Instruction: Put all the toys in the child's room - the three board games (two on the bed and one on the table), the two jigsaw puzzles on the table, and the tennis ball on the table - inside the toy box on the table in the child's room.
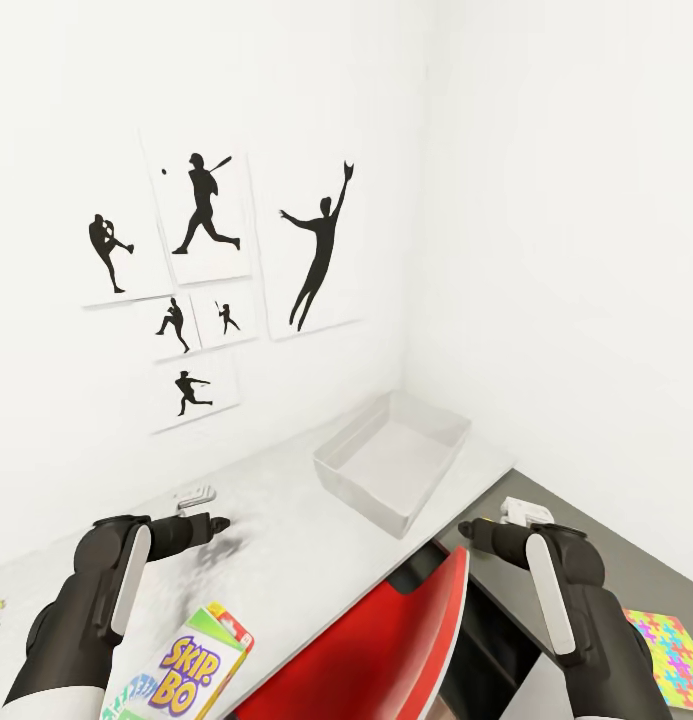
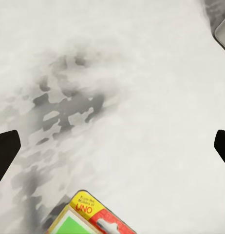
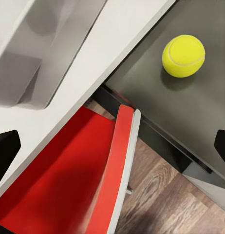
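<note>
My left claw (image 1: 218,522) hangs over the pale speckled worktop (image 1: 286,520), its fingers spread wide apart with nothing between them. The Skip-Bo board game (image 1: 191,670) lies flat on the worktop just below and on the near side of that claw; in the left wrist view a yellow and red corner of it marked UNO (image 2: 90,217) sits between the 2 dark fingertips (image 2: 5,151), apart from both.

My right claw (image 1: 469,530) hovers past the worktop's edge, above the red chair (image 1: 386,650), its fingers also wide apart and empty. The tennis ball (image 3: 183,55) rests on the lower dark grey side unit (image 1: 586,540), ahead of this claw and well apart from it. The light grey toy box (image 1: 391,462) stands empty on the worktop near the wall corner, beyond both claws. 1 jigsaw puzzle (image 1: 666,655) lies flat on the dark unit beside my right forearm.
</note>
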Available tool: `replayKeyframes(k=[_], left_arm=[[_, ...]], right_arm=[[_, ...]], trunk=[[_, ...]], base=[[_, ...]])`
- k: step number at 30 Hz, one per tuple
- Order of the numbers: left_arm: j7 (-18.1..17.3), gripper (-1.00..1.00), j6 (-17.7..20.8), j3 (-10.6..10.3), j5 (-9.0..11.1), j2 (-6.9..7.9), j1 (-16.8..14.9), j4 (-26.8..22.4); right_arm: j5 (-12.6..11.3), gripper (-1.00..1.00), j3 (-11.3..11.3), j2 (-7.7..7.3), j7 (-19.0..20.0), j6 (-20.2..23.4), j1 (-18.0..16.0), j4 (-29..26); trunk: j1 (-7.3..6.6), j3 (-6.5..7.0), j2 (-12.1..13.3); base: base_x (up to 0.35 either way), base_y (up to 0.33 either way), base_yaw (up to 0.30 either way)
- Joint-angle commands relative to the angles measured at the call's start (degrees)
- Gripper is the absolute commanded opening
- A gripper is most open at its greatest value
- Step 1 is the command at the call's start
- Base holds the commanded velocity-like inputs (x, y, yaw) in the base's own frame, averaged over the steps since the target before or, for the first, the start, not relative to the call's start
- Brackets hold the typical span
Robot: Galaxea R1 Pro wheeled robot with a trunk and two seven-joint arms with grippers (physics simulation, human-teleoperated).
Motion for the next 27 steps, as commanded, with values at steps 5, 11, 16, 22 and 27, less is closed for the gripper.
replayKeyframes(k=[5, 11, 16, 22, 27], left_arm=[[-0.05, 1.0, 0.29, 0.05, 0.17, 0.02, -0.09, -0.04], [-0.07, 1.0, 0.29, 0.05, 0.17, 0.0, -0.11, -0.04], [-0.08, 1.0, 0.29, 0.05, 0.17, -0.01, -0.08, -0.04], [-0.08, 1.0, 0.29, 0.05, 0.17, -0.01, -0.08, -0.04], [-0.03, 1.0, 0.29, 0.05, 0.17, -0.01, -0.1, -0.04]], right_arm=[[-0.62, 1.0, -0.05, 0.04, -0.57, 0.21, -0.06, -0.1], [-0.59, 1.0, -0.01, 0.04, -0.57, 0.21, -0.06, -0.25], [-0.61, 1.0, 0.05, 0.23, -0.57, 0.21, -0.12, -1.13], [-0.58, 1.0, 1.07, 1.84, -0.65, 0.21, -0.3, -2.32], [-0.22, 1.0, 1.49, 2.38, -0.77, 0.21, -0.32, -2.41]], trunk=[[0.04, -0.13, -0.13], [0.04, -0.13, -0.13], [0.04, -0.13, -0.13], [0.04, -0.13, -0.13], [0.04, -0.13, -0.13]], base=[[0.0, 0.0, 0.0], [0.016, -0.004, 0.0], [0.13, -0.089, 0.0], [0.096, -0.079, 0.0], [0.053, -0.055, 0.0]])
